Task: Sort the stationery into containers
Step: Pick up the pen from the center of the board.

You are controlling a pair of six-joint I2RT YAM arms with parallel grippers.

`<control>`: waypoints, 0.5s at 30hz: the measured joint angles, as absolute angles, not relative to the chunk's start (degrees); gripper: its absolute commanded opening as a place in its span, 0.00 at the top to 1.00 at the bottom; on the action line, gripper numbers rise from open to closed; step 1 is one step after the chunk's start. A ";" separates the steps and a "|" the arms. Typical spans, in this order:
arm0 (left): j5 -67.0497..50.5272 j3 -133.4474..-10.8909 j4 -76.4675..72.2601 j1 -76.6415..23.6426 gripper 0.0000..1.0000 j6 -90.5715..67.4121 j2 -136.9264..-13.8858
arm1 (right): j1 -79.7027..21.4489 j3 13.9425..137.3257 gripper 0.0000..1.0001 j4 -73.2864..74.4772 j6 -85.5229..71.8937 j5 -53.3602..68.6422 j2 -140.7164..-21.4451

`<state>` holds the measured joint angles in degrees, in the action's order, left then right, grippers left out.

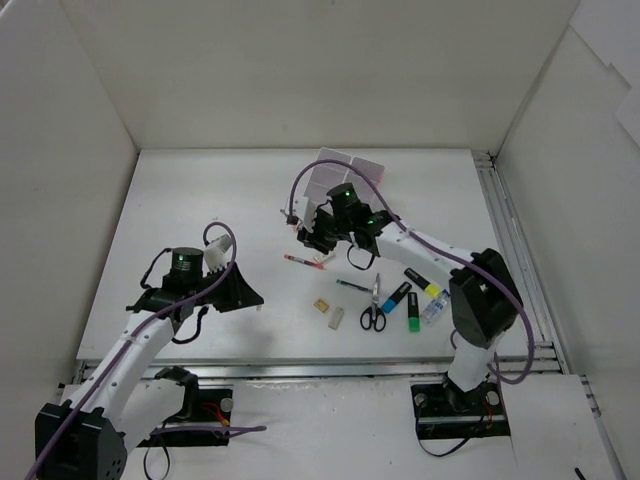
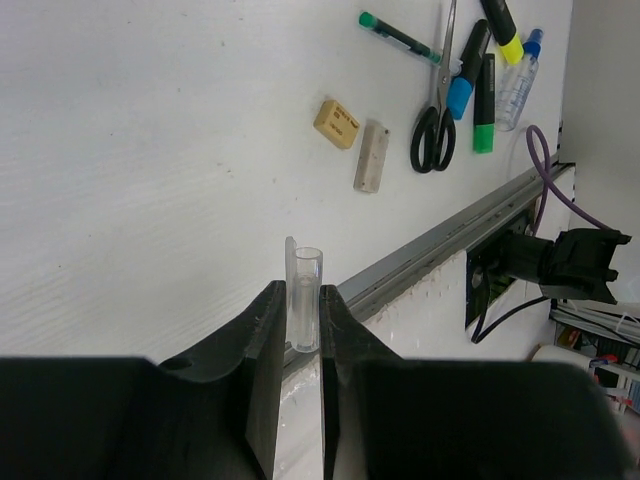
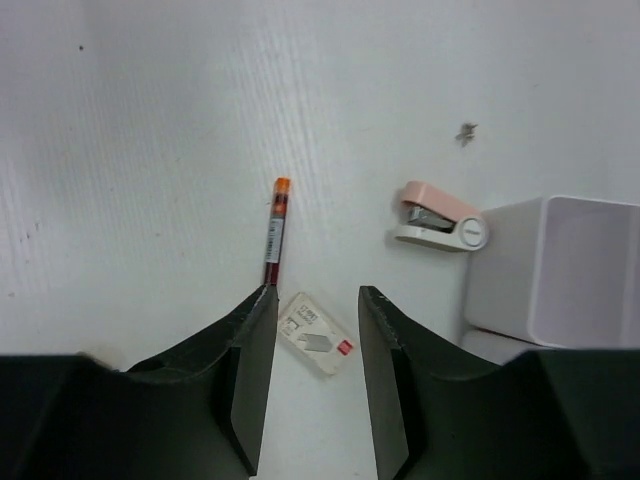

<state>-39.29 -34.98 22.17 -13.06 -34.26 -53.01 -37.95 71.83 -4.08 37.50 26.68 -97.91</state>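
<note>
Two tools are seen over the white surface (image 1: pixel 200 200). The left tool (image 2: pixel 302 300) is closed on a small clear tube (image 2: pixel 306 268), which sticks out past the fingertips near the surface's near edge. The right tool (image 3: pixel 317 296) is spread apart, well above a small white box (image 3: pixel 316 347) that shows between its fingers in the wrist view; it does not touch the box. A red pen (image 3: pixel 275 232) lies on the surface with one end hidden behind a finger, and a pink stapler (image 3: pixel 438 221) sits just beside the white bins (image 3: pixel 560 270), which are grouped at the middle rear of the surface. Other stationery is spread on the near right, all lying on the surface: tan eraser (image 2: pixel 337 123) just beside white eraser (image 2: pixel 371 155), scissors (image 2: pixel 435 120), dark pen (image 2: pixel 398 37), then a cluster of blue highlighter (image 2: pixel 465 75), green highlighter (image 2: pixel 485 95), yellow highlighter (image 2: pixel 503 25) and glue bottle (image 2: pixel 520 75).
</note>
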 measured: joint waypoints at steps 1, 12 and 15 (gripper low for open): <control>-38.89 -34.96 22.57 -13.06 1.00 -34.26 -52.58 | -38.06 73.28 0.62 -2.33 37.26 27.46 -100.40; -36.29 -33.93 23.88 -13.06 1.00 -34.30 -51.46 | -41.74 85.54 0.61 7.92 35.03 22.74 -118.80; -35.86 -33.93 23.99 -13.06 1.00 -34.30 -50.92 | -42.52 86.52 0.60 8.23 34.46 20.08 -120.49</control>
<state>-35.86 -33.93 23.99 -13.06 -34.30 -50.92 -42.52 86.52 8.23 34.46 20.08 -120.49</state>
